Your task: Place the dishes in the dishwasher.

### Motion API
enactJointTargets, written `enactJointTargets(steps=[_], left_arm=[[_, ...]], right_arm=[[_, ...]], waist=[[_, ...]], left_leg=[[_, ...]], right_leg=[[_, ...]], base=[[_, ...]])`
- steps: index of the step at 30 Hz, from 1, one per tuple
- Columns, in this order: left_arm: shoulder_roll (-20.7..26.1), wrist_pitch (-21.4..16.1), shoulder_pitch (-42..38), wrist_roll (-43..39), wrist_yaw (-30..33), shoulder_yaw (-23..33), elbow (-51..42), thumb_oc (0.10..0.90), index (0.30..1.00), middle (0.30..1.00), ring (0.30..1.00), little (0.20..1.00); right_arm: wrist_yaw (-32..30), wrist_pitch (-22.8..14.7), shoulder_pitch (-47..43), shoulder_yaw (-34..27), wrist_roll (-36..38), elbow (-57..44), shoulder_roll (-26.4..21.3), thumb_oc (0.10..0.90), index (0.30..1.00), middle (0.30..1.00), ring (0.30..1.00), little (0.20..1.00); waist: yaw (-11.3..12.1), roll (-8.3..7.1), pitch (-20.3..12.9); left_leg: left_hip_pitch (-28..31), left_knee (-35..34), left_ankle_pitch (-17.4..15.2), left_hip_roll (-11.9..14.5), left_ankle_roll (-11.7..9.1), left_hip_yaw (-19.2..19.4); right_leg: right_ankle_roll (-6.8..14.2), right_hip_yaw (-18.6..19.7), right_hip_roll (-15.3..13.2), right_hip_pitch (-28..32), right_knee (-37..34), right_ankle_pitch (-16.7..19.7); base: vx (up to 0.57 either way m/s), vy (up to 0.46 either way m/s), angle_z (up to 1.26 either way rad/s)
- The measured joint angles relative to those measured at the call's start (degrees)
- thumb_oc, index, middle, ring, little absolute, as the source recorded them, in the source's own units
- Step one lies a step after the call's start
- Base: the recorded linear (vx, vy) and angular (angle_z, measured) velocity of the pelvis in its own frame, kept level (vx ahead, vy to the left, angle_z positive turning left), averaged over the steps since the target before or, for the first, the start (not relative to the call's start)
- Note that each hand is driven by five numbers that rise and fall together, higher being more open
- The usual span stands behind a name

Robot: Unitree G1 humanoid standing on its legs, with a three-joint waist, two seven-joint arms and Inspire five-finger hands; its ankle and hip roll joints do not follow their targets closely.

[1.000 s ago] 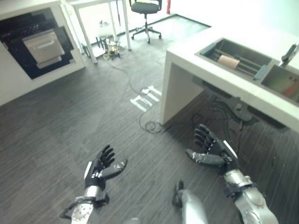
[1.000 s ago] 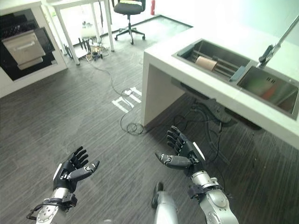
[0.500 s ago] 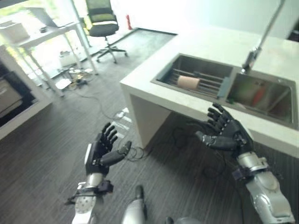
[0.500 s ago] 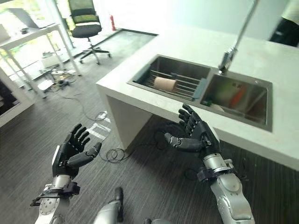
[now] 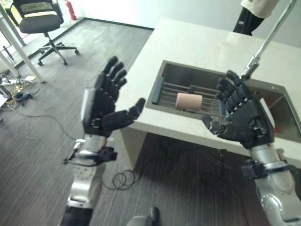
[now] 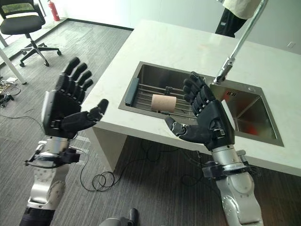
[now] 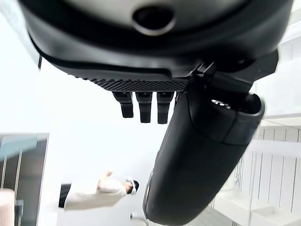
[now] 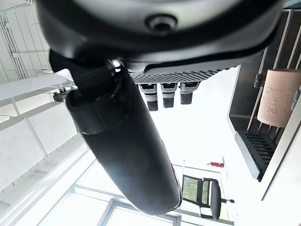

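A pale pink cup (image 5: 189, 100) lies on its side on a wire rack (image 6: 150, 92) in the left basin of a steel sink (image 6: 146, 71). It also shows in the right wrist view as a pink cup (image 8: 281, 96). My left hand (image 5: 100, 104) is raised before the counter's left end, open, fingers spread, holding nothing. My right hand (image 5: 244, 117) hangs open in front of the sink, just right of the cup and apart from it. Something red (image 6: 251, 130) lies in the right basin.
The white counter (image 5: 197, 47) runs across the upper right, with a tall tap (image 6: 240, 42) behind the sink. A person (image 5: 256, 12) stands at its far side. An office chair (image 5: 40, 23) stands on grey floor at upper left, with a table leg (image 5: 19, 52) beside it.
The camera has swung right and closer to the counter, so the sink is now central. Both hands have risen, still open.
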Motion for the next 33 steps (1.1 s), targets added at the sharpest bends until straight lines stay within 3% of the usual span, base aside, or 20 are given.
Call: enactJointTargets(steps=[1, 2, 3, 4, 7, 8, 11, 13, 15, 16, 18, 21, 22, 24, 25, 26, 27, 28, 31, 33], left_arm=[[-0.01, -0.03, 1.59, 0.00, 0.72, 0.38, 0.18, 0.800, 0.900, 0.900, 0.900, 0.900], [2.27, -0.61, 2.02, 0.01, 0.90, 1.09, 0.53, 0.800, 0.900, 0.900, 0.900, 0.900], [4.13, -0.77, 1.77, 0.03, 0.81, 0.75, 0.53, 0.800, 0.900, 0.900, 0.900, 0.900], [3.66, -0.97, 2.22, 0.01, 0.70, 1.07, 0.47, 0.800, 0.900, 0.900, 0.900, 0.900], [1.53, -0.76, 2.43, 0.10, 0.45, -0.70, 0.39, 0.800, 0.900, 0.900, 0.900, 0.900], [1.70, -0.77, 2.47, 0.23, 0.34, -1.45, -0.27, 0.800, 0.900, 0.900, 0.900, 0.900], [1.58, -0.71, 2.89, 0.40, 0.87, -1.43, -3.57, 0.800, 0.900, 0.900, 0.900, 0.900], [1.21, -0.31, 3.82, 0.20, 0.86, -1.55, -6.59, 0.800, 0.900, 0.900, 0.900, 0.900], [0.54, -0.14, 3.79, 0.05, 0.90, -2.14, -7.97, 0.800, 0.900, 0.900, 0.900, 0.900], [0.53, 0.13, 3.46, 0.06, 0.87, -2.78, -8.00, 0.800, 0.900, 0.900, 0.900, 0.900], [0.56, 1.51, 4.12, -0.04, 0.83, -4.33, -7.45, 0.800, 0.900, 0.900, 0.900, 0.900], [-0.21, 1.43, 5.90, -0.05, 0.32, -4.28, -7.13, 0.800, 0.900, 0.900, 0.900, 0.900], [-1.06, 1.36, 7.45, -0.04, -0.52, -4.15, -7.19, 0.800, 0.900, 0.900, 0.900, 0.900], [-1.12, 1.40, 9.09, 0.06, -0.38, -3.89, -7.21, 0.800, 0.900, 0.900, 0.900, 0.900], [-1.06, 1.44, 9.41, 0.10, -0.34, -3.81, -6.63, 0.800, 0.900, 0.900, 0.900, 0.900], [-0.95, 1.55, 9.45, 0.10, -0.19, -3.51, -5.97, 0.800, 0.900, 0.900, 0.900, 0.900], [-0.86, 2.39, 9.02, 0.18, 0.90, -3.39, -4.78, 0.800, 0.900, 0.900, 0.900, 0.900], [-0.31, 2.55, 8.60, 0.56, 0.81, -3.27, -4.10, 0.800, 0.900, 0.900, 0.900, 0.900], [1.40, 3.25, 6.51, 1.04, -0.85, -3.27, -4.08, 0.800, 0.900, 0.900, 0.900, 0.900], [1.58, 5.03, 4.65, 2.78, -3.38, -3.25, -4.25, 0.800, 0.900, 0.900, 0.900, 0.900]], right_arm=[[0.14, -0.04, -0.18, 0.64, 0.10, 0.32, 0.41, 0.800, 0.900, 0.900, 0.900, 0.900], [0.15, -0.11, -1.26, 2.18, 0.18, 1.23, 2.52, 0.800, 0.900, 0.900, 0.900, 0.900], [0.52, -0.13, -2.01, 2.15, 0.22, 0.92, 1.76, 0.800, 0.900, 0.900, 0.900, 0.900], [0.97, 0.01, -3.52, 3.16, 0.10, 0.75, 0.11, 0.800, 0.900, 0.900, 0.900, 0.900], [0.98, 0.24, -3.13, 3.95, 0.11, 0.69, 0.26, 0.800, 0.900, 0.900, 0.900, 0.900], [0.88, 0.26, -2.97, 3.94, 0.13, 0.69, 0.31, 0.800, 0.900, 0.900, 0.900, 0.900], [0.28, 0.42, -2.08, 3.82, 0.17, 0.75, -0.05, 0.800, 0.900, 0.900, 0.900, 0.900], [-0.33, 1.44, -2.07, 3.82, 0.19, 0.81, -0.85, 0.800, 0.900, 0.900, 0.900, 0.900], [-1.32, 2.21, -1.96, 3.52, 0.27, 1.03, -1.58, 0.800, 0.900, 0.900, 0.900, 0.900], [-1.55, 2.34, -2.02, 3.09, 0.68, 1.65, -2.24, 0.800, 0.900, 0.900, 0.900, 0.900], [-1.77, 2.57, -1.56, 1.46, 0.75, 5.62, -2.96, 0.800, 0.900, 0.900, 0.900, 0.900], [-1.51, 2.79, 0.60, 1.32, 0.67, 6.92, -2.51, 0.800, 0.900, 0.900, 0.900, 0.900], [-1.53, 3.11, 0.61, 1.33, 0.67, 7.20, -1.54, 0.800, 0.900, 0.900, 0.900, 0.900], [-1.52, 3.20, -0.11, 2.41, 0.43, 7.69, -1.35, 0.800, 0.900, 0.900, 0.900, 0.900], [-1.52, 3.44, -0.41, 3.01, -0.02, 8.07, -0.95, 0.800, 0.900, 0.900, 0.900, 0.900], [-1.49, 3.95, -0.37, 3.43, -0.04, 8.02, -1.31, 0.800, 0.900, 0.900, 0.900, 0.900], [-1.47, 4.62, -0.03, 4.19, -0.07, 7.97, -2.67, 0.800, 0.900, 0.900, 0.900, 0.900], [-1.66, 4.83, 0.15, 4.24, -0.07, 7.77, -2.90, 0.800, 0.900, 0.900, 0.900, 0.900], [-1.82, 4.83, 0.62, 1.49, 0.07, 5.39, -3.08, 0.800, 0.900, 0.900, 0.900, 0.900], [-1.86, 4.85, 1.40, -1.37, 0.44, 4.43, -3.49, 0.800, 0.900, 0.900, 0.900, 0.900]], waist=[[0.91, 0.91, 0.25], [1.09, -3.62, 1.09], [1.14, -3.67, 1.02], [2.52, -4.25, 1.13], [0.72, -4.33, 1.32], [-0.25, -3.93, 1.36], [-0.86, -4.17, 0.68], [-0.61, -1.33, -0.36], [-1.53, 0.04, -1.18], [-2.23, 0.11, -1.23], [-2.81, -0.32, -1.22], [-0.18, -2.48, -0.59], [0.67, -2.21, -0.69], [1.54, -0.01, -0.63], [2.50, 1.94, -0.37], [3.65, 1.94, -0.18], [3.41, 1.76, -0.02], [2.22, 1.06, -0.10], [0.62, 0.61, -0.20], [-0.85, 2.48, -0.45]], left_leg=[[0.35, 0.12, -1.79, 1.84, -11.13, 2.49], [-5.28, 11.60, -3.85, 1.45, -12.40, 0.78], [-7.55, 18.28, -7.67, 6.35, -6.16, -0.08], [-5.85, 16.48, -11.18, 8.50, -8.44, 0.66], [-5.58, 15.72, -11.40, 7.96, -7.05, 0.70], [-5.21, 15.41, -10.66, 7.90, -6.06, -0.45], [-2.63, 13.32, -11.08, 7.81, -8.89, -2.28], [-0.32, 9.58, -9.74, 11.02, -11.73, -2.19], [1.99, 5.94, -7.40, 13.15, -13.78, -1.38], [2.86, 4.54, -5.97, 13.89, -13.94, -0.50], [4.96, 3.94, 0.34, 15.47, -18.04, 2.18], [0.26, 13.86, 4.46, 15.41, -17.48, 1.76], [-2.82, 10.98, 0.59, 14.09, -15.35, 2.70], [-8.13, 6.33, -0.63, 12.81, -13.70, 2.52], [-10.89, 4.84, -0.39, 12.55, -12.19, 1.23], [-11.28, 3.37, -0.09, 12.28, -12.26, 0.49], [-12.83, 4.62, 0.89, 12.38, -12.61, -0.21], [-13.46, 6.19, 0.81, 11.95, -12.49, -0.23], [-12.54, 8.98, 0.46, 12.18, -12.62, -0.45], [-5.38, 5.08, 0.83, 12.32, -12.89, -0.36]], right_leg=[[-2.95, -4.61, 0.61, -2.82, -4.30, 0.77], [-5.53, -5.39, -3.46, -5.35, -8.49, 3.66], [-0.67, -6.65, -5.78, -8.18, -9.41, 3.33], [2.30, -7.52, -9.63, -13.47, -7.66, 2.17], [1.94, -5.88, -9.29, -17.47, -7.80, 3.17], [1.42, -2.96, -7.63, -17.18, -9.46, 4.59], [-1.16, -3.01, -5.60, -14.20, -12.06, 9.12], [-3.66, -3.87, -2.24, -13.97, -11.03, 7.98], [-5.83, -4.65, -0.02, -13.58, -10.25, 6.64], [-6.64, -4.73, 0.46, -13.42, -9.73, 5.82], [-7.98, -4.76, 2.35, -11.94, -9.45, 2.34], [-10.96, -3.45, 1.95, -9.90, -9.68, 1.15], [-10.33, -3.35, 2.41, -9.30, -11.15, 1.62], [-8.81, -2.62, 5.95, -8.25, -13.93, 2.61], [-6.14, -2.87, 7.59, -7.01, -15.93, 2.76], [-7.10, -3.20, 8.19, -6.82, -16.02, 3.65], [-11.50, -4.11, 9.30, -5.55, -16.06, 3.54], [-12.22, -4.76, 9.14, -4.97, -16.21, 3.01], [-12.71, -4.91, 8.63, -5.42, -17.12, 3.68], [-12.03, -5.06, 7.88, -5.90, -15.17, 3.11]], base=[[0.15, -0.150, -1.26], [0.12, -0.144, -1.18], [0.17, -0.181, -1.43], [0.24, -0.219, -1.14], [0.23, -0.214, -0.23], [0.18, -0.207, 0.46], [0.25, -0.276, 0.40], [0.21, -0.263, 0.00], [0.16, -0.223, -0.12], [0.25, -0.334, -0.18], [0.26, -0.373, -0.18], [0.13, -0.009, -0.06], [0.18, 0.252, -0.08], [0.18, 0.226, -0.22], [0.10, 0.133, -0.55], [0.07, 0.137, -0.67], [0.07, 0.164, -0.35], [0.06, 0.165, -0.10], [0.08, 0.159, 0.03], [0.11, 0.152, 0.16]])
